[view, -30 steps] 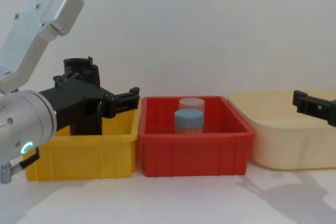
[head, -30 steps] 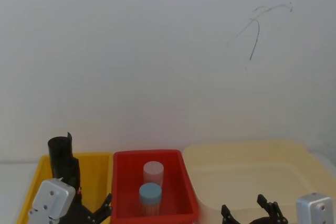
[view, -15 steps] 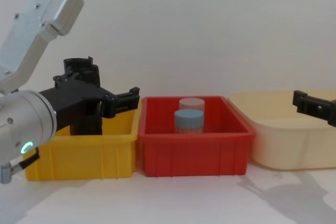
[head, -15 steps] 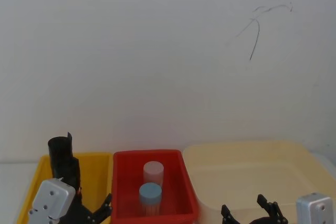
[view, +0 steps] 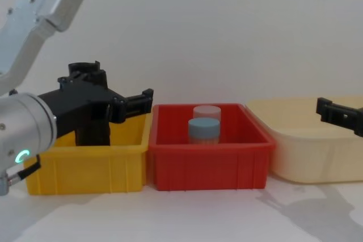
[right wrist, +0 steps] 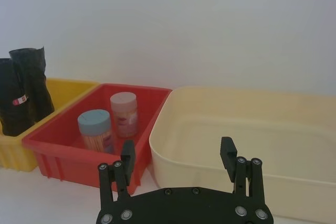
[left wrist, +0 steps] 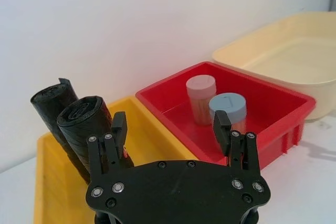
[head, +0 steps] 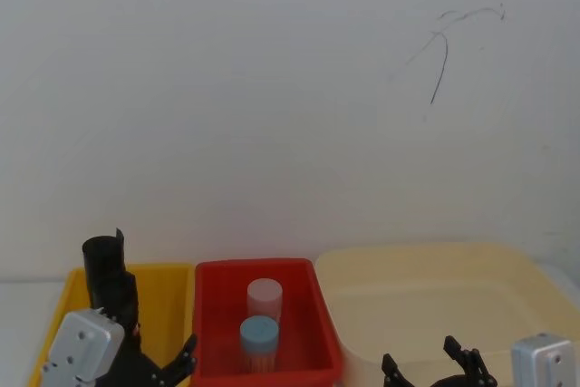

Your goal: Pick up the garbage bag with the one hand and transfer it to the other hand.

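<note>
The garbage bag (right wrist: 22, 98) stands upright in the yellow bin (view: 85, 168), near the bin's middle, a little left of centre. It rises above the rim, and its small red-and-white label faces the right wrist camera. A second black roll (left wrist: 86, 124) stands touching it; in the left wrist view I cannot tell which of the two rolls has the label.

The yellow bin is at the left end of a row along the counter's (view: 198, 213) far edge. The red bin (view: 207, 168) stands just beside it, and then comes the cream tub (view: 306, 157). In the red bin are a blue-lidded jar (view: 203, 130) and a pale jar (view: 207, 111) behind it, both upright.

The left gripper (left wrist: 169, 129) hangs over the yellow bin, close in front of the rolls, with its jaws spread and nothing pinched between them. The right gripper (right wrist: 177, 153) hovers at the near side of the cream tub, well apart from the bag, its jaws also spread and empty.
</note>
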